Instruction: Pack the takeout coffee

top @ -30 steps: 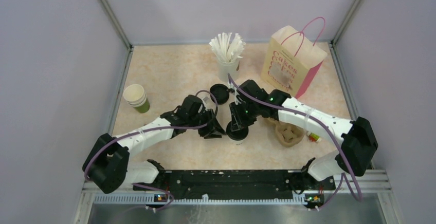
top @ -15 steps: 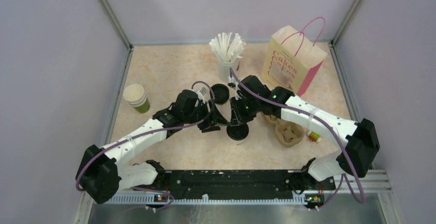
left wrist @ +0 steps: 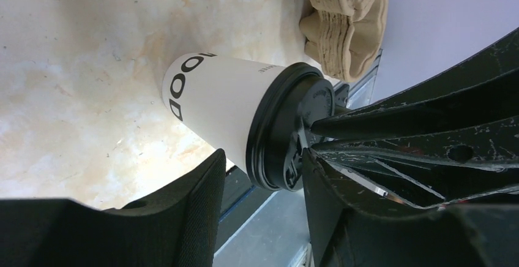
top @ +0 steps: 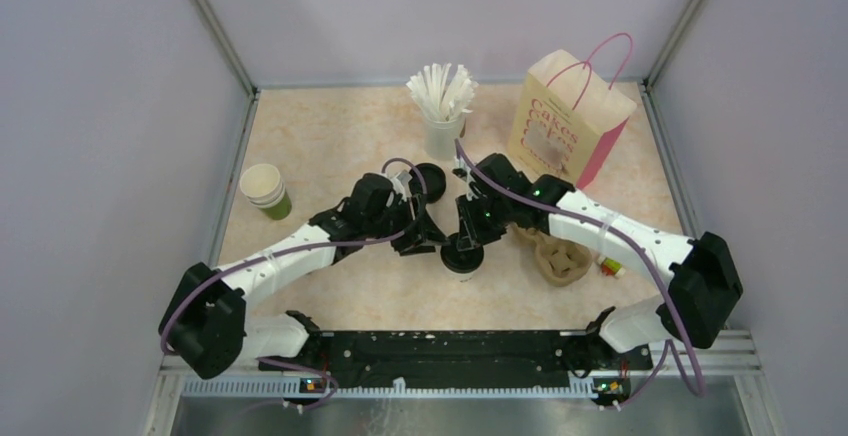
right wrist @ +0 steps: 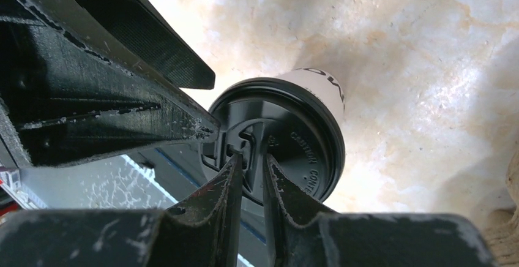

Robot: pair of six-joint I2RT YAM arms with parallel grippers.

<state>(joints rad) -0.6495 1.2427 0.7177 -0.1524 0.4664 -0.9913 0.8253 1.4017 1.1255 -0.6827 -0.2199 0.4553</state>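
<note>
Item under inspection: one coffee cup (top: 462,254), upright on the desk (top: 330,136), midway between the side edges and nearer the near edge. The right tool (right wrist: 248,160) is nearly closed, its tips slightly apart at the top of the black lid, apparently to steady the cup or seat the lid. The left tool (left wrist: 262,157) stands open astride the cup's rim without evident contact, seemingly ready to take hold. Also counted: one loose lid (top: 430,181), one stack of cups (top: 265,191), one cup of straws (top: 440,106), one paper bag (top: 570,121), one stack of carriers (top: 560,258).

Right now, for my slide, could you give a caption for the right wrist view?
Right gripper at the black lid of the takeout coffee, seen from above.
</note>
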